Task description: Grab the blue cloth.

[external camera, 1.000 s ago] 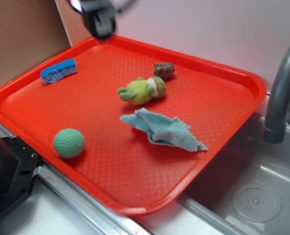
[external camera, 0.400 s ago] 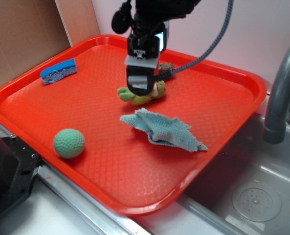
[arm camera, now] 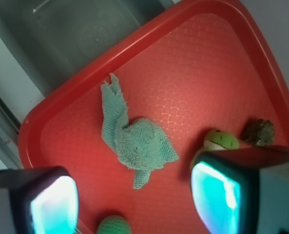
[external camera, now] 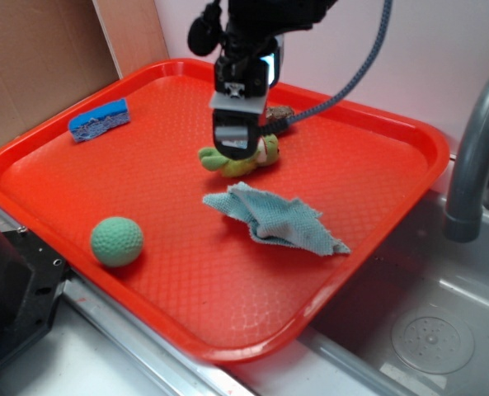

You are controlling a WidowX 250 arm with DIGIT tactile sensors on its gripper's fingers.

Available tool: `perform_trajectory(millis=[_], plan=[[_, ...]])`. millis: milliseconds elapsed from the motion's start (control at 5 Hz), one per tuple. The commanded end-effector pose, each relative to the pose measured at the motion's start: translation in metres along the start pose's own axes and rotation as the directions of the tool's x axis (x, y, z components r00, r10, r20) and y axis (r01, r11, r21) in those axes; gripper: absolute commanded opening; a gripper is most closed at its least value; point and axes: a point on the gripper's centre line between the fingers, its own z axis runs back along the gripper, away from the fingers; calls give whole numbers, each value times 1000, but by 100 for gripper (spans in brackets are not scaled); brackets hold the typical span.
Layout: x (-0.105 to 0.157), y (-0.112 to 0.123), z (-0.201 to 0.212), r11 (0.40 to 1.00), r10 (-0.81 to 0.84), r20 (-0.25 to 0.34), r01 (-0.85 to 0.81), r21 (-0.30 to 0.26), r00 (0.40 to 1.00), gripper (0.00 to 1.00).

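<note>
Red plastic with a fine diamond-grid texture fills most of both views: a rounded-corner tray point(external camera: 409, 136) with a raised rim, sitting beside a grey sink point(external camera: 442, 330) on its right and a cardboard panel point(external camera: 30, 66) at the far left.

On the tray's right half lies the cloth point(external camera: 279, 219), also seen in the wrist view point(arm camera: 134, 141). It is thin, pale teal, coarsely woven and crumpled into a low mound with frayed, pointed corners. Its long axis runs from left and slightly far to right and near, ending in a narrow tail that points at the tray's near-right rim, close to the sink. Bare tray lies open all along its near side and to its left.

Just beyond the cloth, apart from it, lies a soft green plush toy point(external camera: 242, 161), partly covered by the gripper point(external camera: 234, 140). The gripper hangs above the toy, not touching the cloth; in the wrist view its two fingers point(arm camera: 51, 204) stand wide apart, with the cloth showing between them. A small brown lump point(external camera: 279, 112) sits just behind the toy.

A green dimpled ball point(external camera: 117, 241) rests at the near left, well apart from the cloth. A bright blue rectangular sponge point(external camera: 100, 119) lies near the far-left rim. A grey curved faucet point(external camera: 475, 157) rises at the right edge.
</note>
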Motion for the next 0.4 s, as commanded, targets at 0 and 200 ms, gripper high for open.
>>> perform_trajectory(millis=[0,200], plan=[[-10,-14,-15,993,-101,30,99,60,994,100],[-11,-15,-38,979,-198,96,192,66,975,100]])
